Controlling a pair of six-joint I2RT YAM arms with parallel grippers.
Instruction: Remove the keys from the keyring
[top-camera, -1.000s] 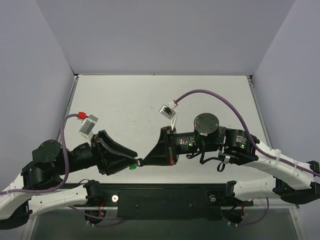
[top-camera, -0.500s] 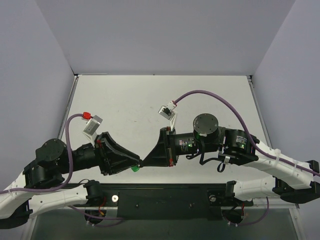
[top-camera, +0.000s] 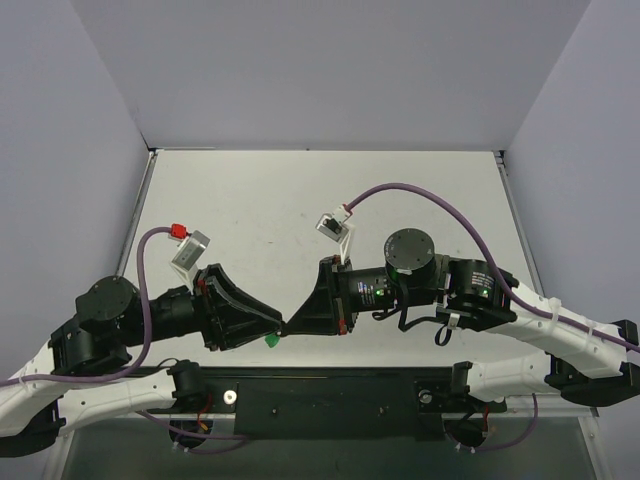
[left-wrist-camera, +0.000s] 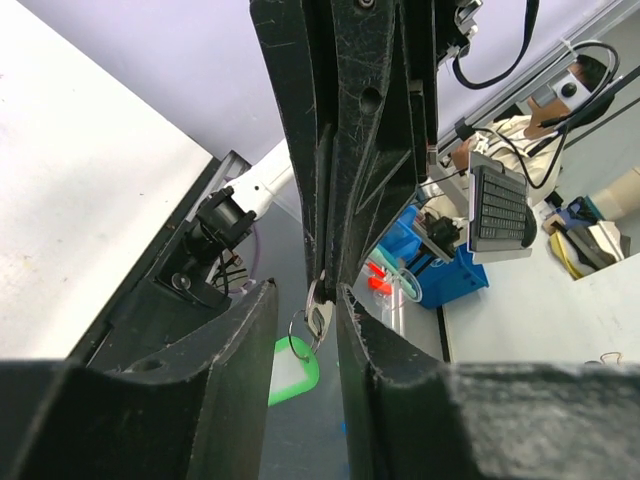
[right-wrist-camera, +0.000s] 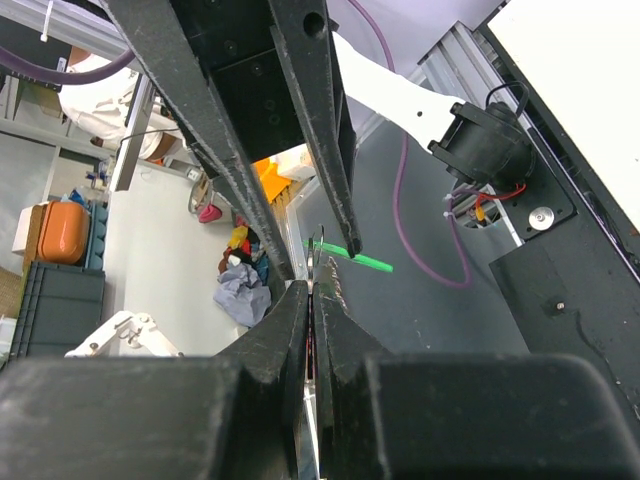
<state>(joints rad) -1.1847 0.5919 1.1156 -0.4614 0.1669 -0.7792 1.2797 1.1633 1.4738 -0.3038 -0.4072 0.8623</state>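
My right gripper (top-camera: 289, 324) (right-wrist-camera: 311, 287) is shut on the tiny silver key (left-wrist-camera: 319, 316) (right-wrist-camera: 317, 262) and holds it in the air over the table's near edge. A thin wire ring (left-wrist-camera: 299, 347) hangs from the key and carries the green keyring fob (left-wrist-camera: 292, 369) (top-camera: 271, 341), seen edge-on in the right wrist view (right-wrist-camera: 362, 262). My left gripper (top-camera: 272, 322) (left-wrist-camera: 305, 292) is open. Its two fingers stand either side of the key and ring, tip to tip with the right gripper.
The white table (top-camera: 260, 200) lies behind both grippers. The black base rail (top-camera: 330, 395) runs below them at the near edge. A purple cable (top-camera: 420, 190) arcs over the right arm. Grey walls close in the left, back and right sides.
My left arm has shifted a little to the right. The green fob has swung slightly right and down. The right gripper has held its place on the key.
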